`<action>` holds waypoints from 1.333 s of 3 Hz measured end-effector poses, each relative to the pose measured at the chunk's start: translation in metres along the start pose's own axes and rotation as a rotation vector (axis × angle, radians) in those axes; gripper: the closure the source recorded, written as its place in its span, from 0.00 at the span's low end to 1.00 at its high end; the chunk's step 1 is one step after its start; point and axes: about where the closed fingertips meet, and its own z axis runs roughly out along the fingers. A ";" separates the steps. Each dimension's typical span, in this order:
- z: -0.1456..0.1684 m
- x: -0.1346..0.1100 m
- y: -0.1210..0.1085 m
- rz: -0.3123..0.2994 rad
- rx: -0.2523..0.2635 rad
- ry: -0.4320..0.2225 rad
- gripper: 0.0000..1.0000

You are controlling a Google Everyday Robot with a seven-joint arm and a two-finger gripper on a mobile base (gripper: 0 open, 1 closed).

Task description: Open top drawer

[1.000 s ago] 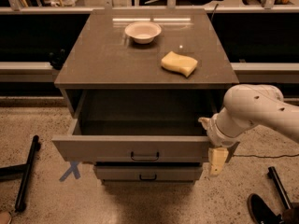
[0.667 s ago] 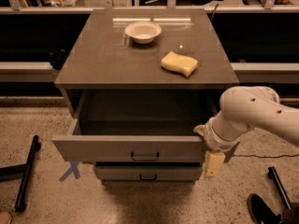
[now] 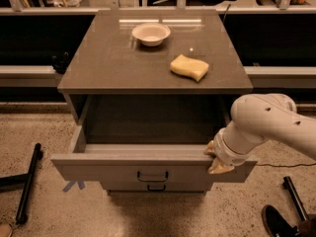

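The top drawer stands pulled well out of the grey-brown cabinet, and its inside looks empty. Its flat front has a small black handle at the centre. My gripper is at the top edge of the drawer front, near its right end, with tan tips against the front. The white arm comes in from the right. A lower drawer front shows just below and is closed.
A white bowl and a yellow sponge lie on the cabinet top. A black pole lies on the floor at left, next to a blue tape mark. A dark shoe is at bottom right.
The arm has moved a little outward, bringing the gripper from beside the drawer's right corner onto the front's top edge. The drawer is further out than before.
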 end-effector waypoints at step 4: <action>-0.004 0.002 0.006 0.001 0.007 -0.001 0.46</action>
